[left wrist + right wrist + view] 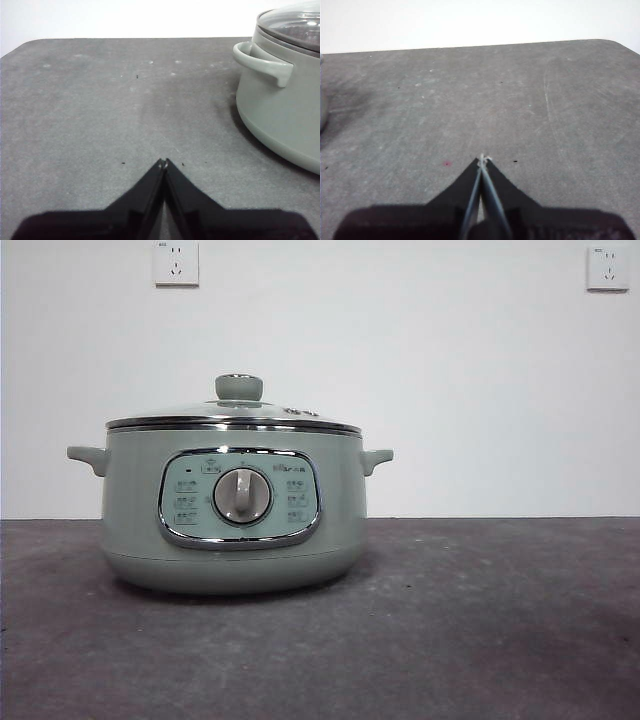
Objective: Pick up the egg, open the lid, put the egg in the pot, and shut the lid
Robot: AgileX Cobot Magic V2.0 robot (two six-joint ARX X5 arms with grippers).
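Observation:
The sage-green pot (235,510) stands on the dark grey table, left of the middle in the front view, its dial (241,496) facing me. The glass lid (235,412) sits closed on it, green knob (239,388) on top. In the left wrist view the pot (282,100) and its lid (295,25) stand off to one side of my left gripper (163,162), which is shut over bare table with nothing in it. My right gripper (483,159) is shut too, holding nothing, over bare table. The egg is out of view.
A white wall with two power sockets (176,262) (608,268) stands behind the table. The table's far edge (135,39) and rounded corners (615,42) show in both wrist views. Small specks dot the tabletop.

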